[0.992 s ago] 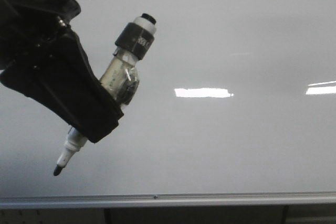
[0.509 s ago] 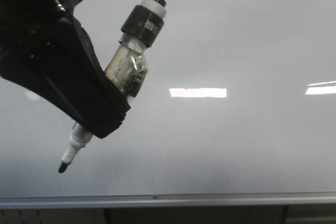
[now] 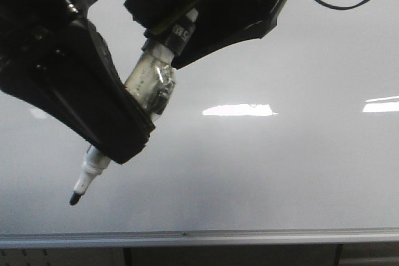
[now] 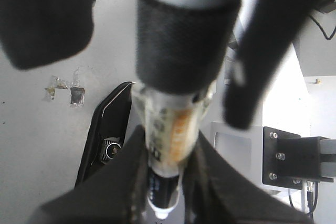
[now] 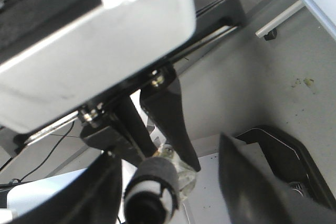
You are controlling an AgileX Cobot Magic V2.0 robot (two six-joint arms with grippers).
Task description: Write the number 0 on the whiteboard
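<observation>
L black gripper (image 3: 121, 126) pinches clear-barrelled marker w/ black cap band (image 3: 149, 85), tip down, just off glossy pale grey-white whiteboard (image 3: 280, 172). R gripper (image 3: 187, 17) fingers spread round marker's top end. No 0 visible on board.

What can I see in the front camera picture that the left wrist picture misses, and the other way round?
Only the front view shows the marker's bare black tip, the glossy pale whiteboard and its silver rail. Only the left wrist view shows the grey floor and a black bracket. Both show the clear-barrelled marker held in the left end effector.
</observation>
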